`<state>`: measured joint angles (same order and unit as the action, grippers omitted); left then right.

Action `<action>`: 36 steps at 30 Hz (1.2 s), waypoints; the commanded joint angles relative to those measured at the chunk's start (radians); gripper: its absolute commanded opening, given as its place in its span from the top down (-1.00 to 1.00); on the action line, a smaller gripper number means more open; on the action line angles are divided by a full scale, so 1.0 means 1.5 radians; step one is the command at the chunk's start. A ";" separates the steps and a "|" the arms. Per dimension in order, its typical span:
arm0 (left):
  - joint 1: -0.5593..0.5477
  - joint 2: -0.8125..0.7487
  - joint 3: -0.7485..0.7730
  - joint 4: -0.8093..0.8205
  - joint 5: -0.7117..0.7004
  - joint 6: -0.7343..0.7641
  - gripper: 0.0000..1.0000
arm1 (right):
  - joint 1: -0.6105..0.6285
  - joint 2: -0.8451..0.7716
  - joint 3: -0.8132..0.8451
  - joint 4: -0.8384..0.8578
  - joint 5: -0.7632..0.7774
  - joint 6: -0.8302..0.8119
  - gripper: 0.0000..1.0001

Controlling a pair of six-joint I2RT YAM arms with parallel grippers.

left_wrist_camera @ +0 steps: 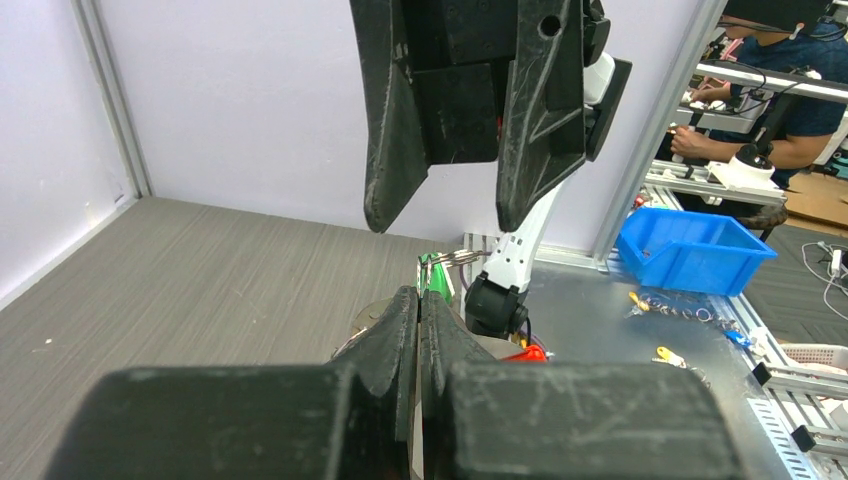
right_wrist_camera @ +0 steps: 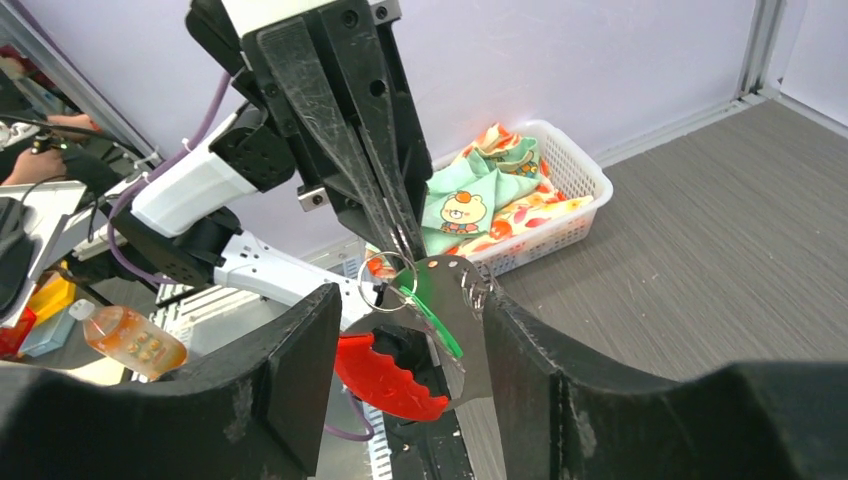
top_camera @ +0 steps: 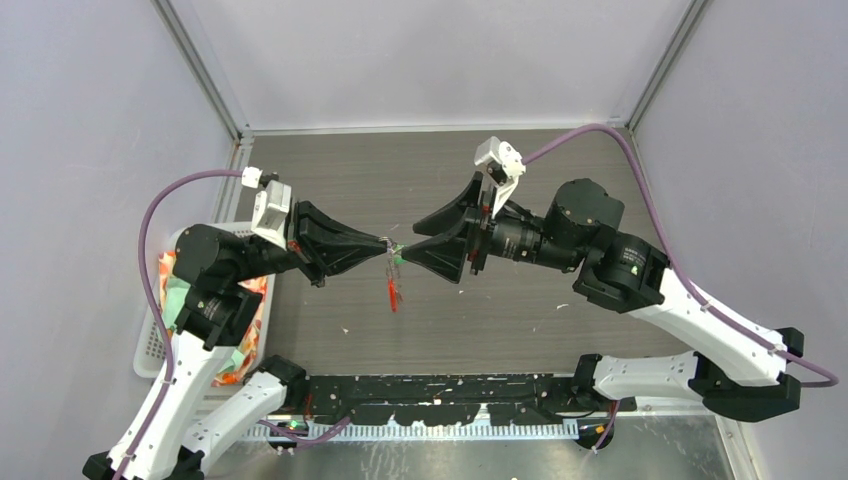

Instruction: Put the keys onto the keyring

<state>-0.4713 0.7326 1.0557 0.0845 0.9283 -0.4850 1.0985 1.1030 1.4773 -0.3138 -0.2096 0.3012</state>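
L gripper (top_camera: 382,240) is clamped on keyring (right_wrist_camera: 388,275), frame centre; R gripper (left_wrist_camera: 445,220) is part open round green key (right_wrist_camera: 450,300). Keyring should be held steady while key is gripped by head.

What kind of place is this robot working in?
Probably a robotics lab: an aluminium frame encloses the table, with a blue parts bin and a seated person beyond it.

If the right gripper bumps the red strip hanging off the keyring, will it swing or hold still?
Likely swings: the red strip dangles freely below the keyring, which only the left gripper pinches. Probably light, since it looks thin.
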 commanded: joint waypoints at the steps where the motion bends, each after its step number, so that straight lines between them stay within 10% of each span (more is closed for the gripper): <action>1: -0.002 -0.007 0.006 0.011 0.006 0.010 1.00 | -0.002 -0.010 0.022 0.038 -0.024 0.008 -0.16; 18: -0.002 -0.006 0.017 0.004 0.007 0.012 0.99 | -0.006 0.077 0.122 -0.097 -0.012 -0.030 0.31; 36: -0.002 -0.004 0.022 0.006 0.017 0.016 0.99 | -0.006 0.092 0.173 -0.177 -0.013 -0.060 0.30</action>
<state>-0.4713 0.7334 1.0561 0.0525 0.9394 -0.4664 1.0927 1.2377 1.6650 -0.5472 -0.2298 0.2420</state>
